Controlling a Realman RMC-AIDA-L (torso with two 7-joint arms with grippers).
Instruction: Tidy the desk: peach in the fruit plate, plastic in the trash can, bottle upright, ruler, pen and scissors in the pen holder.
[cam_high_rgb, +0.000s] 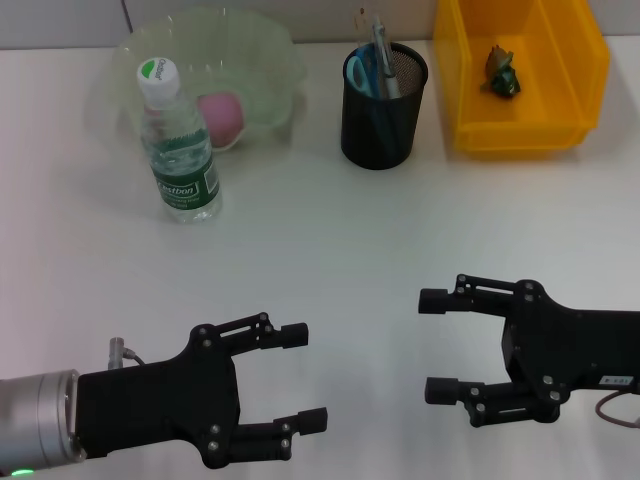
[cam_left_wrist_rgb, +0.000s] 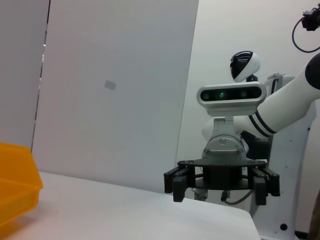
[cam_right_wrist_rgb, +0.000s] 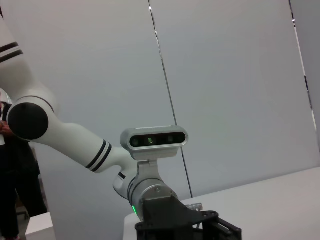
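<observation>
The head camera is looking forward and steeply down on the white table (cam_high_rgb: 330, 230) from close above, taking in both grippers at the near edge and the yellow bin (cam_high_rgb: 520, 80) at the far right; the left wrist camera is sitting low at table height, facing across to the right gripper (cam_left_wrist_rgb: 218, 182); the right wrist camera is likewise facing back toward the left gripper (cam_right_wrist_rgb: 187, 226); all three are sharing the tabletop.

Left gripper (cam_high_rgb: 308, 378), right gripper (cam_high_rgb: 432, 345): both low, facing inward, seemingly open, empty.

bottle (cam_high_rgb: 181, 150) fronting plate (cam_high_rgb: 262, 62), open desk (cam_high_rgb: 330, 230)
</observation>
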